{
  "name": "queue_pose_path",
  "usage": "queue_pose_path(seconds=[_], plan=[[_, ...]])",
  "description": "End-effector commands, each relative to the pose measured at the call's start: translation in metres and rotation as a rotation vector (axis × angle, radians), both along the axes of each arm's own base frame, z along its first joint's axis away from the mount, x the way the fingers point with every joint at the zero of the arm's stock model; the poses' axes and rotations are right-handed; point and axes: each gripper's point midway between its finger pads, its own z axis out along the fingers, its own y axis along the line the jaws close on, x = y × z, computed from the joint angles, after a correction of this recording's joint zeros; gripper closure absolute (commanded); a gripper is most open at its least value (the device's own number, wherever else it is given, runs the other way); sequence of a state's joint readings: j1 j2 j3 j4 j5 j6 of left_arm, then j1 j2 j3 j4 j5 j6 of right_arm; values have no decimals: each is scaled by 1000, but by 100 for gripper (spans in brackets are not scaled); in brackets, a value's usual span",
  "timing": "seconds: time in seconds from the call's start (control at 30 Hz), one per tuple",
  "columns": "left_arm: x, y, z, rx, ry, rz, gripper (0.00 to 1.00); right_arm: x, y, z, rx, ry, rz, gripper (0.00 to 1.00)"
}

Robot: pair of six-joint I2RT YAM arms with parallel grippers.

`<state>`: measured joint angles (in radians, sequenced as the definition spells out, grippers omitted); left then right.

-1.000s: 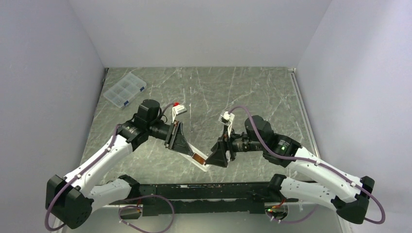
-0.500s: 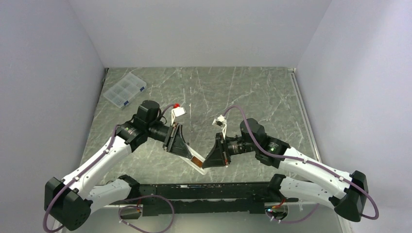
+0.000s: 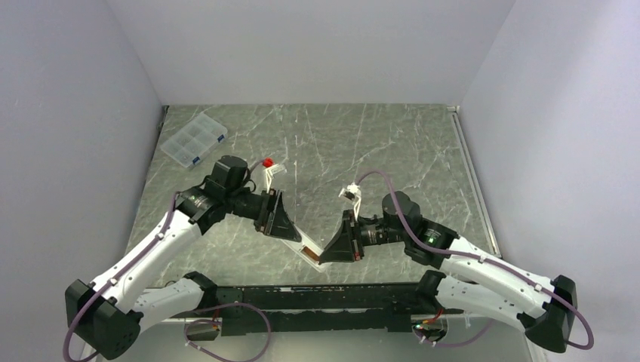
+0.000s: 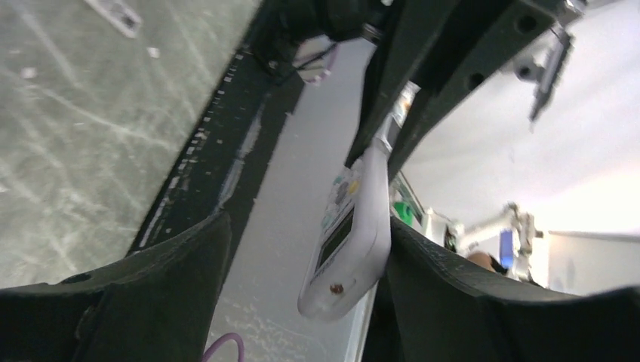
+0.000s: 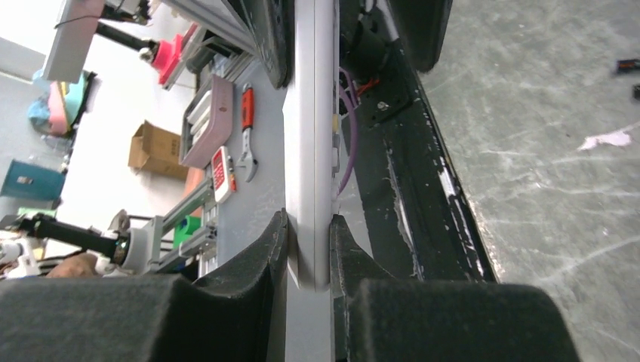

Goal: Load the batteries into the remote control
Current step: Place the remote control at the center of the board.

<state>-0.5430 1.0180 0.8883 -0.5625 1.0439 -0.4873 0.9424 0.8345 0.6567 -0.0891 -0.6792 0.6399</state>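
The marbled table [image 3: 392,143] lies beneath the remote control [image 3: 302,243], which is held up over its near edge, just above the black rail where my bases are bolted. My left arm [image 3: 151,253] reaches in to the remote from the left and my right arm [image 3: 483,264] from the right, so both meet at it. The clear compartment box [image 3: 193,139] sits on the table well apart from the remote, far back and to the left of it.

My left claw [image 3: 294,234] stands open, its fingers [image 4: 151,294] spread wide to either side of the remote's one end; the screen face looks toward one finger; the back lies close by the other, and I cannot tell whether it touches. My right claw [image 5: 308,249] is clamped on the remote's other end, one pad [image 5: 264,256] pressed flat on each broad face, the handset seen edge-on between them.

The remote itself is white, oblong and tilted; its reddish-brown recess [image 3: 309,253] faces up, on the half nearer my right claw. Out past the remote on the table lie a pale scrap [image 5: 607,139] and a small dark bit [image 5: 625,66], too small for me to name.
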Motion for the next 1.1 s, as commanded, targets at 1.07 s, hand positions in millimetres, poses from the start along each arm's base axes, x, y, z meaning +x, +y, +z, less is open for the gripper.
queue_pose_path(seconds=[1.07], plan=[[51,28,-11,180,-150,410,15,55,9,-151,-132,444,-449,100]])
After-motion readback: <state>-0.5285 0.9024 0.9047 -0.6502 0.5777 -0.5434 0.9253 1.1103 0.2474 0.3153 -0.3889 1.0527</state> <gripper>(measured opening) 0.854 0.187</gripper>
